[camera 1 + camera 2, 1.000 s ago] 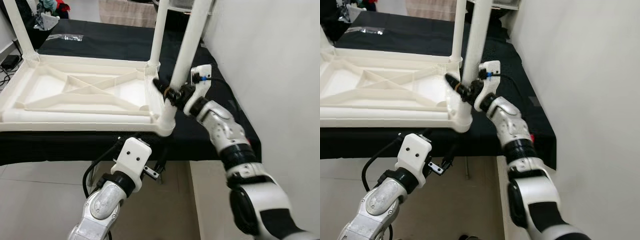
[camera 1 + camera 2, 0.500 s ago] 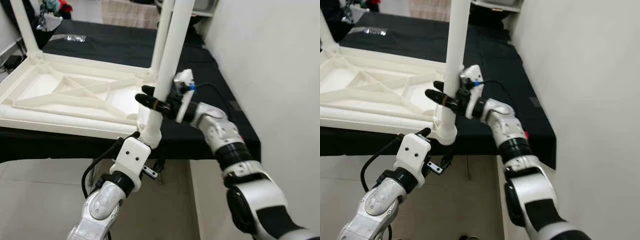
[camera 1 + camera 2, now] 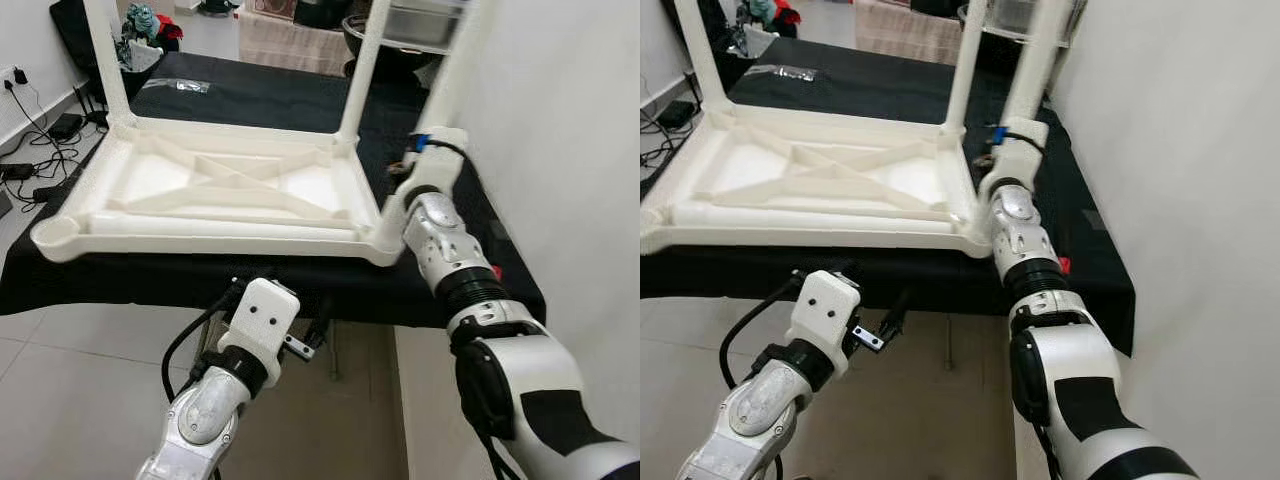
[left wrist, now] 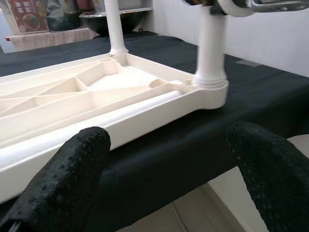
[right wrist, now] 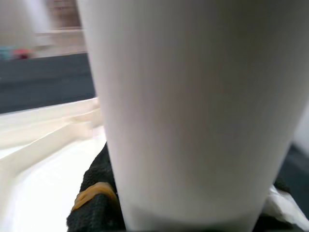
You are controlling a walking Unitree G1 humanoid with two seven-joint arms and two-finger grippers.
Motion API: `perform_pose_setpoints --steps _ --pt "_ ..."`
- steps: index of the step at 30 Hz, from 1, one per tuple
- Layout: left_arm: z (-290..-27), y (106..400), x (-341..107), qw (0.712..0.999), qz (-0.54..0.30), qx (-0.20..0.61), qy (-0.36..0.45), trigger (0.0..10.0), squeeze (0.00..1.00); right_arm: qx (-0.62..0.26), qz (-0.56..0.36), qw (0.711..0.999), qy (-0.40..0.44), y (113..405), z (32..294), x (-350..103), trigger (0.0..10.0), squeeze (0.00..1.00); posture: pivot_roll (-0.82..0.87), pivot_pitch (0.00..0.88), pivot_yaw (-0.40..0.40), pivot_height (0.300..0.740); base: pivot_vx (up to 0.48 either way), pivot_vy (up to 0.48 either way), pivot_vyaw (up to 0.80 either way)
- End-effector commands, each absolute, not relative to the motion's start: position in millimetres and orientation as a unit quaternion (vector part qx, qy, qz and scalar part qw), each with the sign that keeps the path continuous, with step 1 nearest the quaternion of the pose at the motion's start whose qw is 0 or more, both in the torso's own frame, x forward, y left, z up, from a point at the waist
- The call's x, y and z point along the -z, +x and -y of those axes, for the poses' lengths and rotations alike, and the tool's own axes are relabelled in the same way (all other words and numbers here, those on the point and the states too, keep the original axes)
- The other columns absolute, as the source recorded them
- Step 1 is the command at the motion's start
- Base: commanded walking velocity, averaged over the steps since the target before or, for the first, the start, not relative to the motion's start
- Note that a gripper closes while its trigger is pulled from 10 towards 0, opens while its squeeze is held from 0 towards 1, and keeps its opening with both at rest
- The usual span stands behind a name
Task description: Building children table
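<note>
A white plastic table top [image 3: 200, 185] lies upside down on a black-covered surface [image 3: 250, 95]. Legs stand in its far left [image 3: 100, 55] and far right [image 3: 367, 70] corners. A third leg [image 3: 447, 85] stands in the near right corner socket [image 3: 383, 240], and my right gripper [image 3: 408, 170] is shut on it low down. In the right wrist view this leg [image 5: 193, 111] is very close, with one black finger [image 5: 94, 205] against it. The near left socket [image 3: 55, 237] holds no leg. My left gripper [image 4: 169, 154] hangs open below the front edge of the top [image 4: 120, 125].
A white wall [image 3: 570, 140] runs close along the right. Cables are on the floor at the left, below a wall socket. Clutter [image 3: 145, 25] and a metal bowl [image 3: 400, 25] stand beyond the far end. Tiled floor [image 3: 70, 400] lies in front.
The whole picture has shifted with the camera. My right gripper has kept its hold on the near right leg, with its wrist turned round in front of it. The left arm hangs as before.
</note>
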State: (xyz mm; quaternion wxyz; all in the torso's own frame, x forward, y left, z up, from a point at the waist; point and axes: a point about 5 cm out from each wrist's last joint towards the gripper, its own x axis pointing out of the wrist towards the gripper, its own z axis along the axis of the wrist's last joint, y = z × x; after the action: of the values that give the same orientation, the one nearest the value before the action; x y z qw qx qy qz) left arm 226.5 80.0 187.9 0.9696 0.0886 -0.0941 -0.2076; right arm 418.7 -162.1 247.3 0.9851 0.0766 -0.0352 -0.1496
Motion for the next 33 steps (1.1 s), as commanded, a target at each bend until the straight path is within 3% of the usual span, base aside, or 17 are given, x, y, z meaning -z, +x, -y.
perform_pose_setpoints --steps 1,5,6,10,11,14,16,20,21,22,25,29,31,33 --pt "-77.3 225.0 -188.2 0.969 0.096 0.213 0.086 10.0 0.0 0.201 -0.023 0.976 0.08 414.9 174.0 -221.7 10.0 0.0 0.12 0.142 -0.164 0.74 0.0 0.0 0.0" --pt "-77.2 225.2 -188.3 0.969 0.095 0.213 0.086 10.0 0.0 0.153 0.0 0.982 0.108 416.8 157.2 -226.0 10.0 0.0 0.12 0.143 -0.163 0.74 0.0 0.0 0.0" --pt "-77.2 225.2 -188.3 0.969 0.095 0.212 0.086 10.0 0.0 0.112 0.02 0.987 0.115 417.6 146.2 -229.7 10.0 1.0 0.11 0.143 -0.162 0.74 0.0 0.0 0.0" --pt "-77.2 225.1 -188.3 0.969 0.095 0.212 0.087 10.0 0.0 0.071 0.056 0.99 0.105 416.8 132.6 -236.3 10.0 1.0 0.11 0.144 -0.166 0.74 0.0 0.0 0.0" --pt "-77.3 225.0 -188.2 0.969 0.095 0.212 0.087 10.0 0.0 0.034 0.076 0.991 0.102 416.0 124.9 -240.1 10.0 0.0 0.11 0.146 -0.165 0.74 0.0 0.0 0.0" --pt "-77.2 225.0 -188.0 0.969 0.094 0.212 0.086 10.0 0.0 -0.038 0.089 0.99 0.107 415.1 115.6 -243.4 10.0 0.0 0.11 0.144 -0.165 0.74 0.0 0.0 0.0" --pt "-77.3 225.0 -187.6 0.969 0.093 0.214 0.086 10.0 0.0 -0.144 0.086 0.976 0.136 413.7 107.5 -245.6 10.0 0.0 0.12 0.146 -0.165 0.74 0.0 0.0 0.0" --pt "-77.4 225.1 -187.4 0.969 0.093 0.214 0.086 10.0 0.0 -0.23 0.085 0.957 0.155 410.6 102.0 -248.0 10.0 0.0 0.12 0.146 -0.165 0.74 0.0 0.0 0.0" --pt "-77.7 225.2 -187.5 0.969 0.093 0.214 0.086 10.0 0.0 -0.304 0.093 0.937 0.145 405.0 100.8 -250.0 10.0 0.0 0.12 0.145 -0.164 0.74 0.0 0.0 0.0" --pt "-77.7 225.2 -187.5 0.969 0.093 0.214 0.086 10.0 0.0 -0.304 0.093 0.937 0.145 405.0 100.8 -250.0 10.0 0.0 0.12 0.145 -0.164 0.74 0.0 0.0 0.0" --pt "-77.8 224.9 -187.8 0.968 0.093 0.215 0.085 10.0 0.0 -0.446 0.095 0.884 0.106 390.6 101.2 -252.4 10.0 0.0 0.12 0.146 -0.164 0.74 0.0 0.0 0.0" --pt "-77.4 224.8 -188.0 0.968 0.094 0.216 0.085 10.0 0.0 -0.5 0.099 0.856 0.082 383.0 97.4 -252.9 10.0 0.0 0.12 0.146 -0.163 0.74 0.0 0.0 0.0" --pt "-76.8 224.4 -187.8 0.968 0.093 0.22 0.083 10.0 0.0 -0.569 0.097 0.814 0.066 371.5 89.6 -251.0 10.0 0.0 0.12 0.149 -0.163 0.74 0.0 0.0 0.0" --pt "-76.6 224.2 -187.7 0.967 0.092 0.221 0.083 10.0 0.0 -0.593 0.097 0.797 0.063 367.9 87.6 -250.2 10.0 0.0 0.12 0.149 -0.163 0.74 0.0 0.0 0.0"
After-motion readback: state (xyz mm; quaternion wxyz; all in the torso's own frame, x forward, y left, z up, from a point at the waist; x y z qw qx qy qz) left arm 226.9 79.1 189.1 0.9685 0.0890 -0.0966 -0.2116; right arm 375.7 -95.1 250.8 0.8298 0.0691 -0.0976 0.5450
